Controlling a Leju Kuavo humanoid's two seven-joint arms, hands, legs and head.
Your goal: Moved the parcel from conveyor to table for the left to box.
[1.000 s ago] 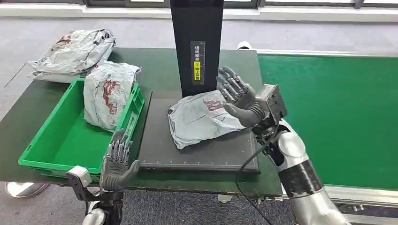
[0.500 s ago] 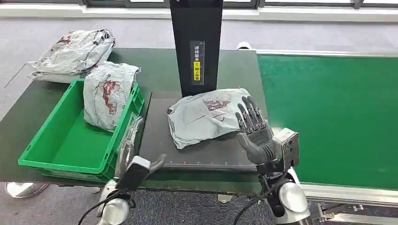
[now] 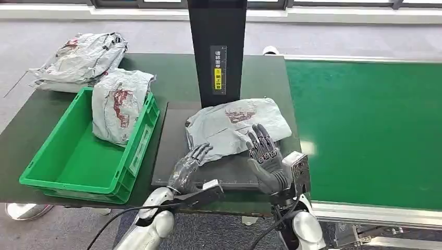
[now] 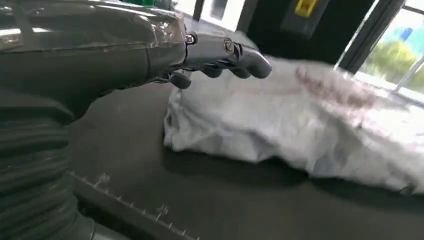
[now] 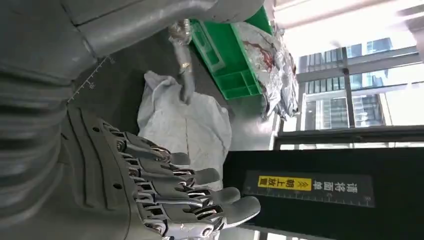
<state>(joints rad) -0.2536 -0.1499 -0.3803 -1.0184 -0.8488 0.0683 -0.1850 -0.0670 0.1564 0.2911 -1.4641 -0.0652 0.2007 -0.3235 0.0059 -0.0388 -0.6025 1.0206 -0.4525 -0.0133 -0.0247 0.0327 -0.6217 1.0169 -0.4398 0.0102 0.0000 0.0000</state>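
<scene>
A crumpled grey parcel [image 3: 237, 127] lies on the black mat [image 3: 177, 161] in front of the black post. My left hand [image 3: 188, 169] reaches in over the mat's near edge, holding nothing. Its fingers [image 3: 204, 149] are spread at the parcel's near left corner. In the left wrist view those fingers [image 4: 225, 52] hover over the edge of the parcel [image 4: 310, 125]. My right hand [image 3: 267, 159] stands open just in front of the parcel, palm toward it and empty. The right wrist view shows its fingers [image 5: 175, 195] apart, the parcel [image 5: 190, 125] beyond them.
A green box [image 3: 57, 166] stands left of the mat with another grey parcel [image 3: 119, 104] leaning in it. More parcels [image 3: 81, 57] lie at the table's far left corner. The black post [image 3: 218, 52] rises behind the mat. The green conveyor [image 3: 365, 130] runs along the right.
My left hand has swung from the table's front edge by the box rightward to the parcel's near corner. My right hand has drawn back from the parcel toward the mat's front edge.
</scene>
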